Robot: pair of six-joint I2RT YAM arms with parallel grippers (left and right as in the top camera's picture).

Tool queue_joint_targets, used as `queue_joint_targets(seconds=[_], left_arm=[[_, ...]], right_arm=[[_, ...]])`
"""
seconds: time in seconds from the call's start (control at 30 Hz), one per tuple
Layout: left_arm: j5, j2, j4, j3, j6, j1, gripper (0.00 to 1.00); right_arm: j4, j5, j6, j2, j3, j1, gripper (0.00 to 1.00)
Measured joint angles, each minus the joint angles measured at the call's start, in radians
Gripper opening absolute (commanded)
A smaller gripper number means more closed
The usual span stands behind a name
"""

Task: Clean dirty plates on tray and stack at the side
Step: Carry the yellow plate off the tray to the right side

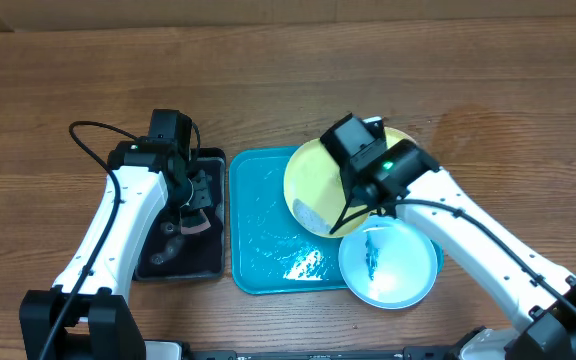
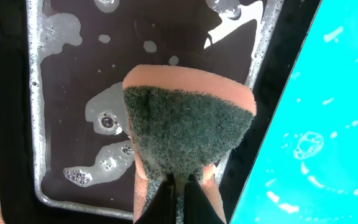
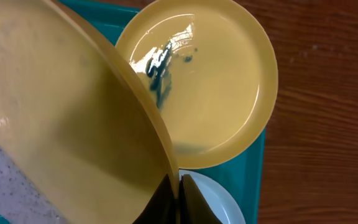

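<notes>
Yellow plate tipped up on edge over the tray, pinched by the right gripper.
Its two fingers are clamped on that plate's rim. Beneath it, a second yellow plate lies flat in the tray's far right corner, with a dark teal smear on it. At the tray's near right corner sits the light blue plate, also smeared. It seems to overhang the rim onto the counter, though the overhead view leaves that unsure. Just left of the tray, the left gripper is closed on a green-faced sponge above a black tray of soapy water.
</notes>
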Motion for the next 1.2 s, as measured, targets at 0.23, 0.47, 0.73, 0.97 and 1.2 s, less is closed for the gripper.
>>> queue_joint_targets(seconds=[0.23, 0.47, 0.73, 0.97, 1.2], left_arm=[[0.0, 0.0, 0.004, 0.0, 0.0, 0.0, 0.04], [0.0, 0.0, 0.013, 0.0, 0.0, 0.0, 0.04], [0.0, 0.0, 0.022, 0.0, 0.0, 0.0, 0.04], [0.0, 0.0, 0.023, 0.0, 0.0, 0.0, 0.04], [0.0, 0.0, 0.026, 0.0, 0.0, 0.0, 0.04]], right_arm=[[-0.061, 0.11, 0.0, 0.0, 0.019, 0.057, 0.04], [-0.061, 0.196, -0.052, 0.0, 0.087, 0.057, 0.04], [-0.022, 0.289, -0.172, 0.0, 0.122, 0.06, 0.04], [0.005, 0.436, -0.297, 0.0, 0.122, 0.117, 0.04], [0.022, 0.563, -0.393, 0.0, 0.122, 0.228, 0.04]])
